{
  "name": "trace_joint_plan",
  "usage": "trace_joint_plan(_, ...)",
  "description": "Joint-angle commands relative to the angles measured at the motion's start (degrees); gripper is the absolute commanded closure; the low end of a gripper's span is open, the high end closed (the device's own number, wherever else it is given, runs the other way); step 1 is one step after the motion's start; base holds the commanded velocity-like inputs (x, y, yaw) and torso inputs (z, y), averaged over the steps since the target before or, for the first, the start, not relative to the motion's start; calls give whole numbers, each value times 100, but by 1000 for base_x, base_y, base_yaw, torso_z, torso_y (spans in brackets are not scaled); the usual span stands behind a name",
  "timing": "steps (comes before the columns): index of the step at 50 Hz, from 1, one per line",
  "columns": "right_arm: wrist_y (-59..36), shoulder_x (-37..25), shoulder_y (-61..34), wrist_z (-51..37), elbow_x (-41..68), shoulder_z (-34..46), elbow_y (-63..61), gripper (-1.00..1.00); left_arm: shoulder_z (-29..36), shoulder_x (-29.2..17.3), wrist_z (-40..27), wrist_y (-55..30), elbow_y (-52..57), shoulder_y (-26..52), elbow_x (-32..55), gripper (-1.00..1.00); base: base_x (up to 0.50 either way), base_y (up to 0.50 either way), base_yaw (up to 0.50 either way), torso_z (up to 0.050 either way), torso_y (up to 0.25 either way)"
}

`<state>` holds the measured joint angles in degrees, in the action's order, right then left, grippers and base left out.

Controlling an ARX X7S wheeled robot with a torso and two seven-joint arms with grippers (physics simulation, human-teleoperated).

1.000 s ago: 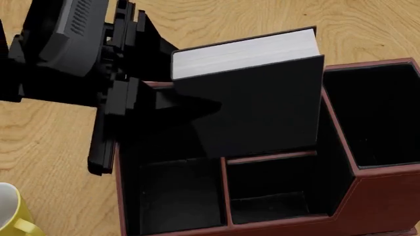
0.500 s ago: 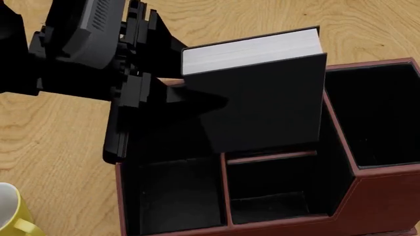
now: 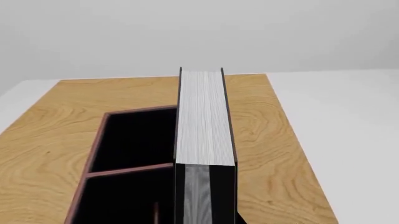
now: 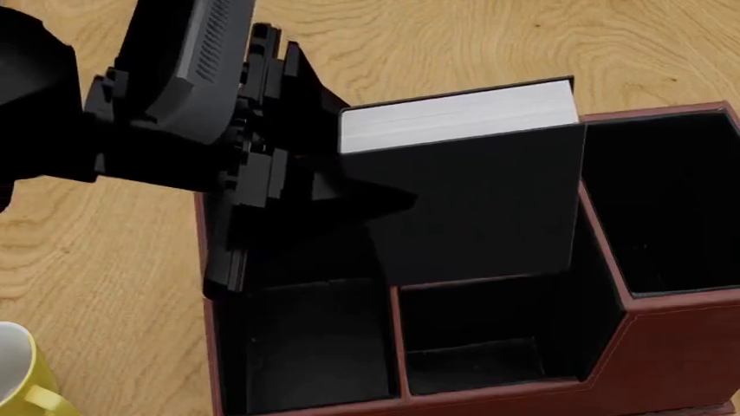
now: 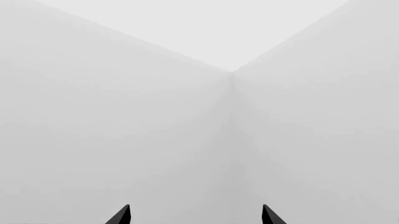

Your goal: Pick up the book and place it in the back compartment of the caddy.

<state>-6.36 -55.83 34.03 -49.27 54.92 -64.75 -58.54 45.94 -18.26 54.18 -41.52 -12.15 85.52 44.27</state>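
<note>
My left gripper (image 4: 318, 186) clamps the unlabelled black book (image 4: 474, 204) upright, its lower edge still above the caddy (image 4: 647, 303) below my grip.

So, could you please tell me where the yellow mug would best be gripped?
Only part of the yellow mug shows, upright beside the caddy. Probably pinch its rim wall from above: the opening faces up, and its handle pokes toward the caddy.
</note>
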Motion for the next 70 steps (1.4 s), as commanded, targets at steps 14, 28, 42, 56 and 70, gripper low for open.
trace_joint_plan(14,-41,83,90,30,5,-108,-22,-100,23,240,105,241,-307,-96,80,100,0,0,0,1,1)
trace_joint_plan(28,17,181,89,115,-98,-32,24,-100,74,325,141,372,-436,-201,64,100,0,0,0,0,1)
trace_joint_plan(42,16,224,88,143,-96,-51,19,-100,105,374,133,447,-527,-298,73,100,0,0,0,1,1)
trace_joint_plan(56,15,222,72,139,-140,22,23,-100,167,411,154,591,-648,-436,30,100,0,0,0,0,1)
trace_joint_plan(70,11,220,53,155,-170,68,43,-100,221,441,174,743,-715,-620,13,100,0,0,0,0,1)
